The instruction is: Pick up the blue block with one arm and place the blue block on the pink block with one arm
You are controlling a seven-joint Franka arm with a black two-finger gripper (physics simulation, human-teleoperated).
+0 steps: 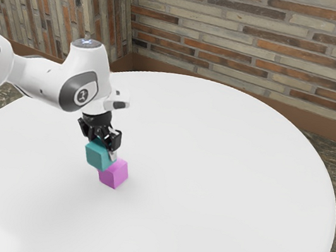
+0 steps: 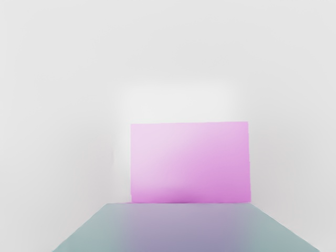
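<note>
blue block clamped in the claw, hard by the pink block

in the exterior view the arm point(image 1: 41, 77) comes in from the left edge of the frame and bends down over the left-centre of the round white tabletop point(image 1: 224, 173). its black claw point(image 1: 104, 143) points downward. the fingers are clamped on the blue block point(image 1: 97, 156), gripping it from two sides. one finger with a pale pad shows against the block's right-hand side. the block looks more teal than blue here. it hangs directly under the claw, with its top tucked up between the fingers.

the pink block point(image 1: 115, 175) sits on the tabletop just below and to the right of the blue one in the frame. the blue block's lower right corner overlaps the pink block's upper left corner in the picture, so the two are at least very close. i cannot tell whether they touch. the blue block stands higher in the frame than the pink one and is not squarely over it, being offset toward the exterior view's left.

in the wrist view the blue block point(image 2: 184, 231) is a wide, blurred grey-teal surface just under the hand. the pink block point(image 2: 190, 163) lies just beyond it, one flat face turned to the camera, with white tabletop point(image 2: 63, 79) all around it. a faint purple tint lies on the blue surface where it nears the pink.

a brick wall point(image 1: 246, 36) runs behind the tabletop across the upper part of the exterior view.
</note>
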